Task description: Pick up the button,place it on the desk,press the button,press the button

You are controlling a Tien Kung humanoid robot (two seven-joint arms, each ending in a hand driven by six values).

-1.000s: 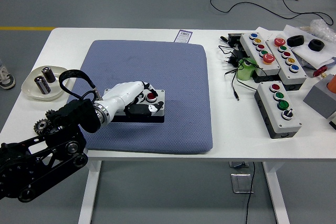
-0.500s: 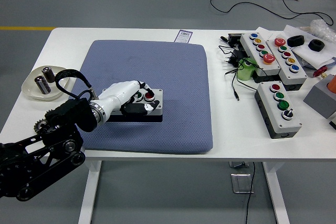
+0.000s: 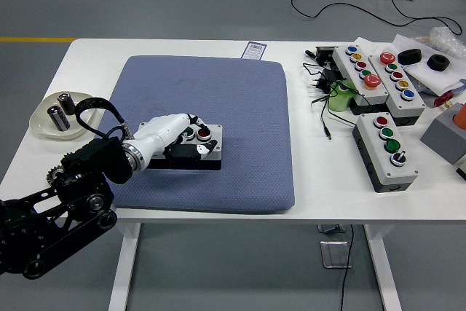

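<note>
Button box (image 3: 207, 149): flat grey rectangular housing with red and green round caps, lying on a quilted blue-grey pad (image 3: 240, 121) on the white counter (image 3: 182, 47). Left hand (image 3: 175, 136): glossy white shell, fingers curled over the box, pinching its near edge.

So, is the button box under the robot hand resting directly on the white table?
No, the button box under the left robot hand lies on the blue pad, which covers the white table there.
</note>
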